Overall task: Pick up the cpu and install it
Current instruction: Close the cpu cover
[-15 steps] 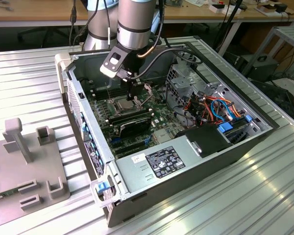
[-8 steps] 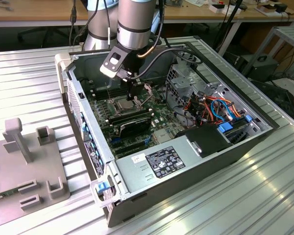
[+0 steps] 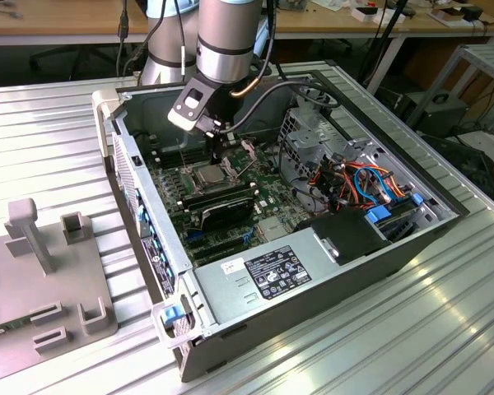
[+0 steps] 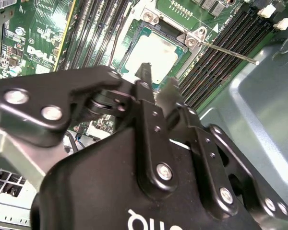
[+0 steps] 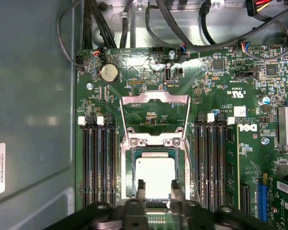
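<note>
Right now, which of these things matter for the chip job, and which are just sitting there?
For the job: the cpu, lying in the open socket of the green board; the gripper, open above it.
Just lying about: memory slots, power supply, coloured cables, grey fixture plate at the exterior view's left.

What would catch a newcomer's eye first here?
In the exterior view, the robot arm reaches down into the open computer case. In the first wrist view, the gripper hangs with fingers apart above the cpu, which lies in its socket, the metal frame swung open.
</note>
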Controlling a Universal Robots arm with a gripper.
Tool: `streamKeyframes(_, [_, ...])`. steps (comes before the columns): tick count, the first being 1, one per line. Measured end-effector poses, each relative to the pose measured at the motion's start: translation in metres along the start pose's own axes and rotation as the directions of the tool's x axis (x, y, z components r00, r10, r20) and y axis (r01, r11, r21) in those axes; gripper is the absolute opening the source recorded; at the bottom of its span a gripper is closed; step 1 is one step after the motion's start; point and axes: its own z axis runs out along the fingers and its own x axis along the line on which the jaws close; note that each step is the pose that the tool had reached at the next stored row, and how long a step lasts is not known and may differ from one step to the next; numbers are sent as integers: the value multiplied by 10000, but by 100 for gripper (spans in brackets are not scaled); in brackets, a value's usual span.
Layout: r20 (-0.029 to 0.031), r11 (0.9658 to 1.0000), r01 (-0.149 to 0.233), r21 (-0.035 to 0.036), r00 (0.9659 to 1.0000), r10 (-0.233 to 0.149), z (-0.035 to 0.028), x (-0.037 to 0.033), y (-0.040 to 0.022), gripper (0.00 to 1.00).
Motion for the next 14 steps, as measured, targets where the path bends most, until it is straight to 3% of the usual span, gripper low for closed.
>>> streamKeyframes(1, [0,10000,-1,0,10000,1,0,0,0,23])
streamKeyframes(2, [0,10000,0,0,10000,0,0,0,0,23])
streamKeyframes(4, [0,10000,0,0,10000,0,0,0,-1,11])
streamKeyframes(14, [1,10000,-1,0,10000,1,-12,0,-2,11])
